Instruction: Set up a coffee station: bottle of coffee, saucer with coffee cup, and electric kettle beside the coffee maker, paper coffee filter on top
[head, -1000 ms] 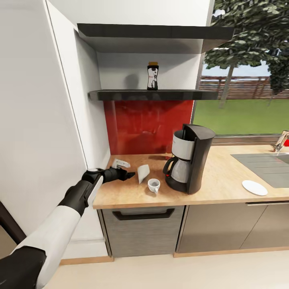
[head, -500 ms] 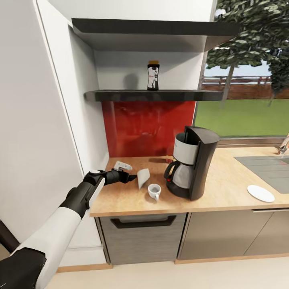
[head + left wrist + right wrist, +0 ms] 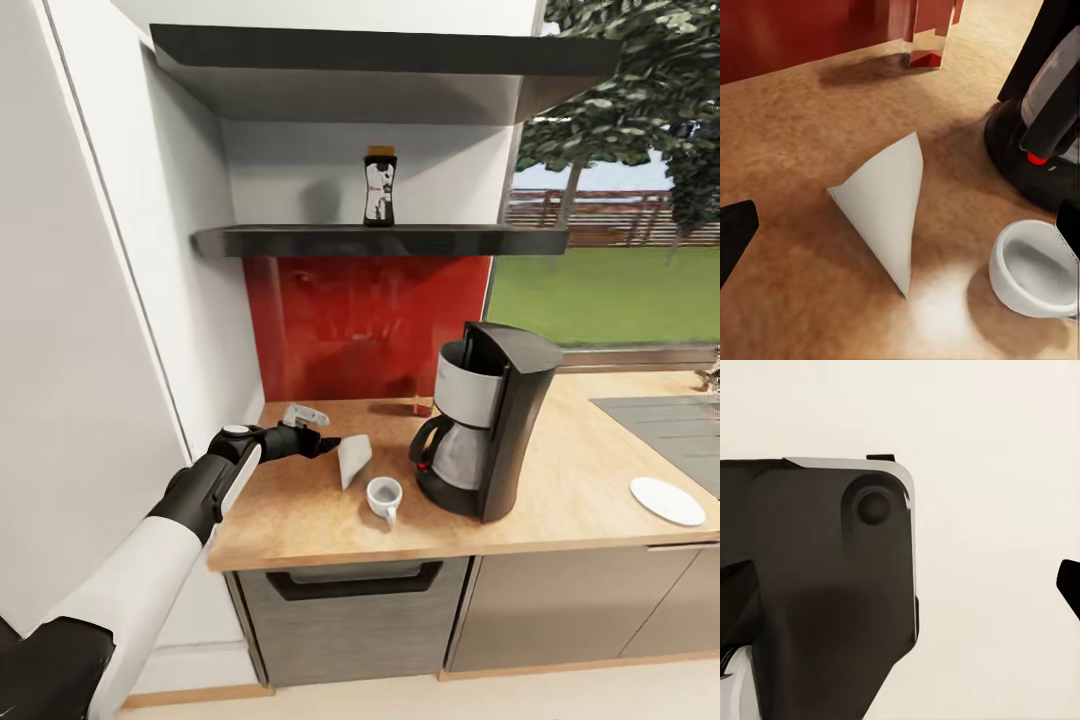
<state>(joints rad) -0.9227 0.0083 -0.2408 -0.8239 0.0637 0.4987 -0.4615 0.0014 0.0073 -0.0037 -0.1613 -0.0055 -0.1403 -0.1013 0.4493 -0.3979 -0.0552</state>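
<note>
Filter [image 3: 354, 461] is seen lying on the bench [image 3: 300, 515], just ahead of the open, empty left claw [image 3: 325, 443] and near the cup [image 3: 384, 497]. Thin paper could be crushed or pushed away if pinched carelessly.

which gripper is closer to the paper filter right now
Left. The left gripper sits just beside the paper coffee filter on the kitchen countertop, fingers apart around it in the left wrist view. The right gripper is farther from it.

White paper coffee filter [image 3: 886, 202]; dark grey coffee maker [image 3: 490, 420]; wood-grain kitchen countertop [image 3: 560, 490].
</note>
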